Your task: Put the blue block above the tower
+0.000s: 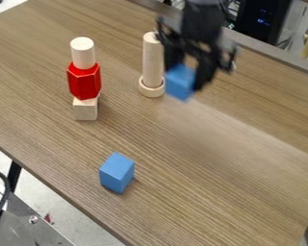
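A black robot arm [205, 12] comes into view from the top edge, right of centre, and its hand [188, 80] hangs down over a brown wood-grain tabletop [227, 192]. The hand is closed on a blue block [180, 84], gripping it between two black fingers; the block is slightly blurred and sits in the upper part of the frame, just right of centre. Immediately left of it in the frame, a tall pale wooden cylinder [152, 60] stands upright, with a pale round ring [146, 90] around its foot. Further left, in the upper left of the frame, is a three-piece stack: a pale wooden block [86, 110] at the bottom, a bright red six-sided piece [84, 81] resting on it, and a short pale cylinder [83, 54] upright on top. A second blue block [117, 173] rests on the tabletop in the lower part of the frame, left of centre, well apart from the stack and from the cylinder with the ring. Beyond the far edge of the tabletop, at the upper right, is a dark box [266, 21] with small blue lights. In the lower left corner, a black cable [2, 192] curves beside a grey metal surface [31, 228], with pale floor [54, 206] next to it.
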Controlling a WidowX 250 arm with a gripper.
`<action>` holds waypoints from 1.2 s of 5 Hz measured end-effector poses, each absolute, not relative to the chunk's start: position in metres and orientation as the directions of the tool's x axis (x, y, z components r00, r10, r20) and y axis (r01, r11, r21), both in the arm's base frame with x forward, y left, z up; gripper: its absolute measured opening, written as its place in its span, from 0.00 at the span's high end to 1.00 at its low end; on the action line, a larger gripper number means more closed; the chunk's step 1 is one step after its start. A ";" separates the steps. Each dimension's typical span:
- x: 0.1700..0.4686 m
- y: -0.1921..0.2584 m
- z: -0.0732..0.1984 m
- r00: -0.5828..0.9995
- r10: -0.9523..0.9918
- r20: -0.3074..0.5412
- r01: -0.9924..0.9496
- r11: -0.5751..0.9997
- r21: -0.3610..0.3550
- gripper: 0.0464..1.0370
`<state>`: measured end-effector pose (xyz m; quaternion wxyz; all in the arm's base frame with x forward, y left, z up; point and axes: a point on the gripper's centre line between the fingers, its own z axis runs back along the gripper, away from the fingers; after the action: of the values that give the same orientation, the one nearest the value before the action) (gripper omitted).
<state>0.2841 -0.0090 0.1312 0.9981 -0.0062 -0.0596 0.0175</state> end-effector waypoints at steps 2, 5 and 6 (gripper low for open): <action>0.282 0.043 0.173 0.949 0.297 0.102 -0.299 0.954 0.000 0.47; 0.271 0.093 0.169 0.841 0.540 0.029 -0.541 0.841 0.019 0.47; 0.269 0.103 0.168 0.826 0.564 0.030 -0.564 0.826 0.007 0.47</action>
<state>0.2689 0.1032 0.1682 0.9554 0.0076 -0.0134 0.2951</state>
